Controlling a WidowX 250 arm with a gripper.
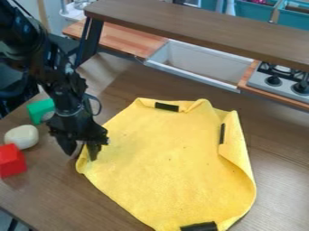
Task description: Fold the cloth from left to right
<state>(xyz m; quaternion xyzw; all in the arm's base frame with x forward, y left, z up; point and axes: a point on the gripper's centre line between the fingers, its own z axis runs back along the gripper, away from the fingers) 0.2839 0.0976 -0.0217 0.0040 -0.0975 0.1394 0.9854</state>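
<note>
The black gripper hangs low at the left edge of the yellow cloth. Its two fingers stand apart, one just outside that edge and the other over the cloth. Most of the cloth lies spread on the brown table, with its right side curled inward and its top edge partly turned over. Dark strips show at the top, right and bottom of the cloth. The gripper hides part of the cloth's left edge, and whether it touches the cloth I cannot tell.
Left of the gripper are a green block, a whitish rounded object and a red block. Behind the cloth, a raised brown shelf spans above a white sink and a stove.
</note>
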